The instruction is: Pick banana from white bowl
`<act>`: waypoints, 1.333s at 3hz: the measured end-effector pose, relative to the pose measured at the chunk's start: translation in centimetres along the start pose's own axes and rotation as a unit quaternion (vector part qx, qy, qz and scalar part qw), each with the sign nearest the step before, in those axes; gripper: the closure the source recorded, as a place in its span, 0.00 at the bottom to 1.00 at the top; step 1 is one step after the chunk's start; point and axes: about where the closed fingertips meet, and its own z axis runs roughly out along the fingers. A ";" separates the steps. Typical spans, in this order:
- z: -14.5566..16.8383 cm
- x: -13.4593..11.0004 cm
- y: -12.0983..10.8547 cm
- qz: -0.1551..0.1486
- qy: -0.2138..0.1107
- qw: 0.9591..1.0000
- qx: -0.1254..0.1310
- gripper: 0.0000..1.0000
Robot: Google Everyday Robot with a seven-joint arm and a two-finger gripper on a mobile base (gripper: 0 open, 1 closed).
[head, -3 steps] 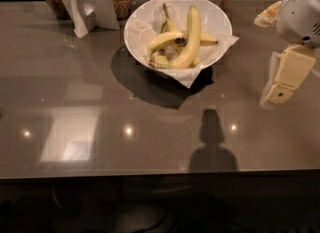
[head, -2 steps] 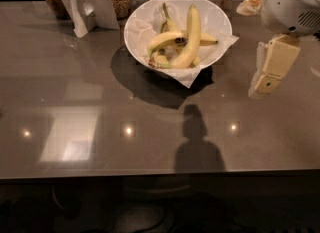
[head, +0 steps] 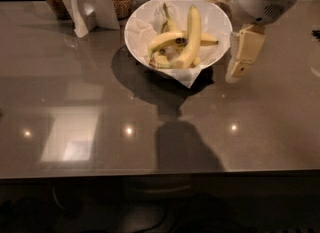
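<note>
Pick not yet begun: banana [head: 192,34] lies untouched in white bowl [head: 137,21] on bench [head: 75,117], gripper [head: 242,59] hangs just beside the bowl's rim, grasping nothing, fully open.

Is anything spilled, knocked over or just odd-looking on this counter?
Nothing is spilled or broken. The one untidy bit is a corner of the crumpled paper, which hangs over the front rim of the white bowl. The banana lies across the smaller bananas. The gripper hangs just right of the bowl, over the counter.
</note>
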 end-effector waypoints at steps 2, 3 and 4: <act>3.4 -1.1 -3.8 -0.102 -0.024 0.995 -0.006 0.00; 3.4 -1.2 -4.0 -0.112 -0.025 0.993 -0.004 0.00; 3.3 -1.4 -4.3 -0.127 -0.023 0.992 0.003 0.00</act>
